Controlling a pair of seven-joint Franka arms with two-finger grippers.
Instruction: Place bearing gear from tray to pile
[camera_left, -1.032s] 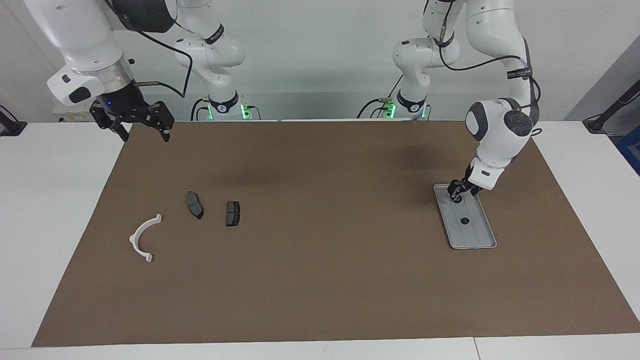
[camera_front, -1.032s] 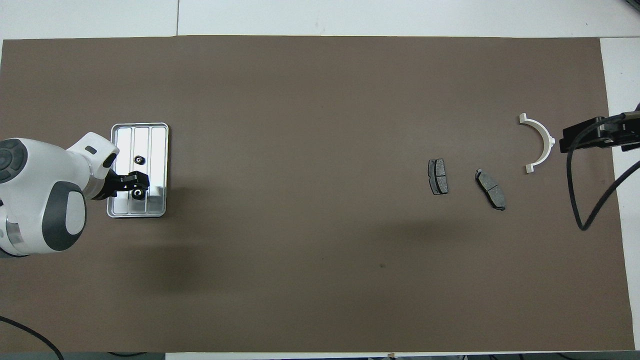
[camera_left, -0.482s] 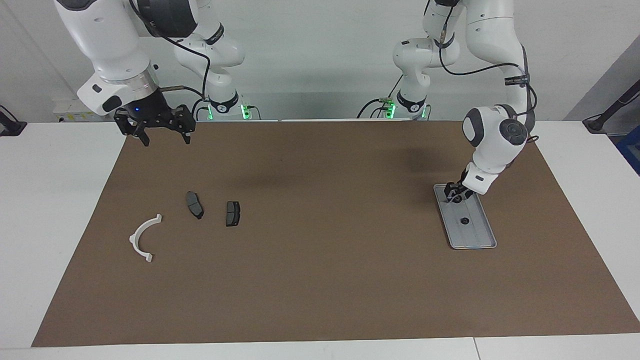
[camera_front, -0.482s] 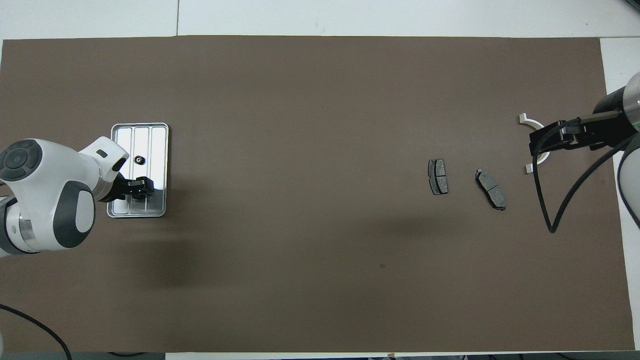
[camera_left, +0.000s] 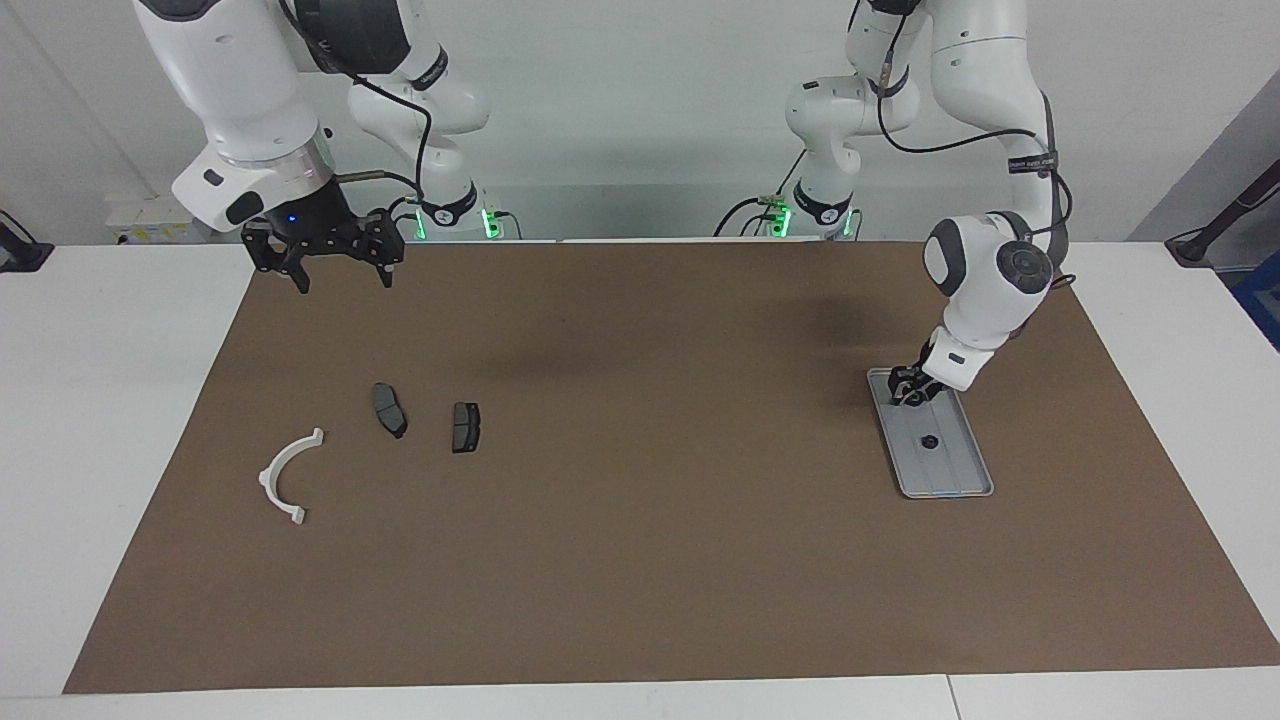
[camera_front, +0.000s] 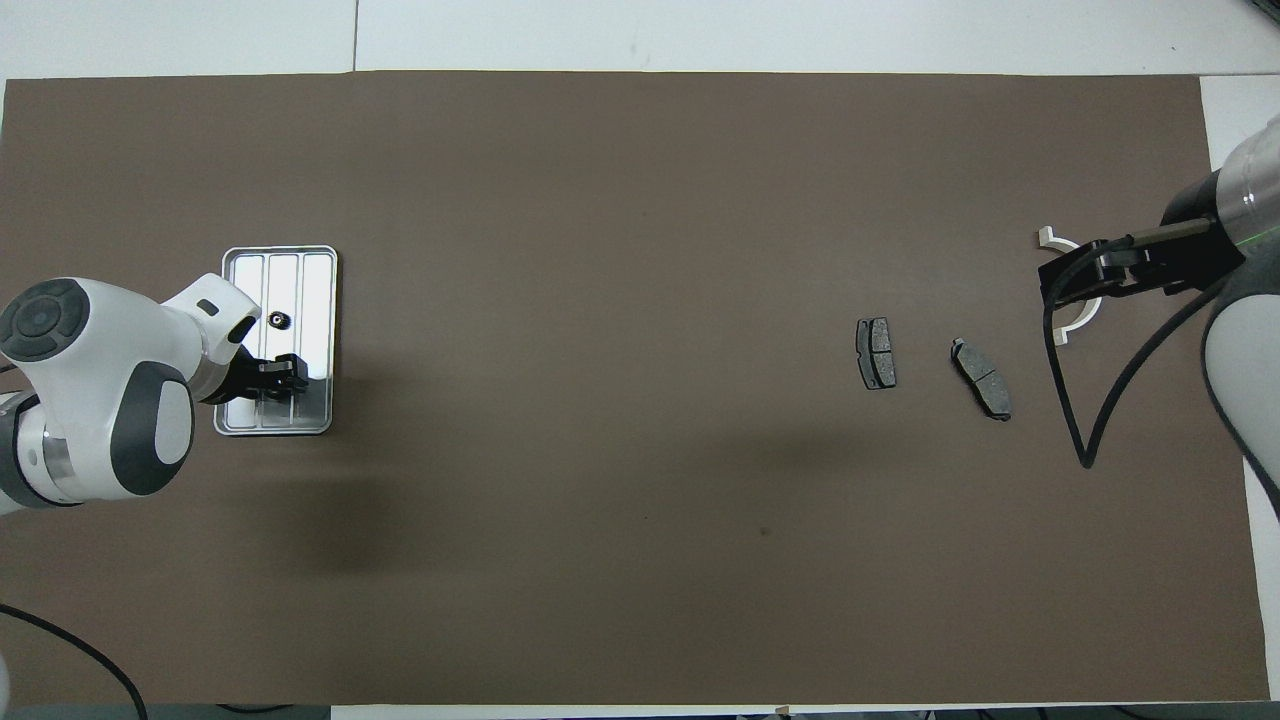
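Observation:
The silver ribbed tray (camera_left: 957, 472) (camera_front: 318, 290) lies toward the left arm's end of the mat. One small dark bearing gear (camera_left: 929, 441) (camera_front: 278, 320) sits on its middle. My left gripper (camera_left: 909, 391) (camera_front: 277, 372) is down at the tray's end nearer the robots and covers what lies under it. The pile lies toward the right arm's end: two dark pads (camera_left: 389, 410) (camera_left: 465, 427) (camera_front: 982, 378) (camera_front: 876, 353) and a white arc (camera_left: 268, 472) (camera_front: 1078, 318). My right gripper (camera_left: 343, 280) (camera_front: 1110, 270) hangs open and empty, high over the mat's end by the white arc.
A brown mat (camera_left: 640, 560) covers most of the white table. A black cable (camera_front: 1085, 440) loops down from the right arm. In the overhead view the right gripper hides part of the white arc.
The right arm swung in from the mat's end toward the middle, still open. The left gripper has narrowed at the tray's near end, where a white-centred gear showed before and is now covered.

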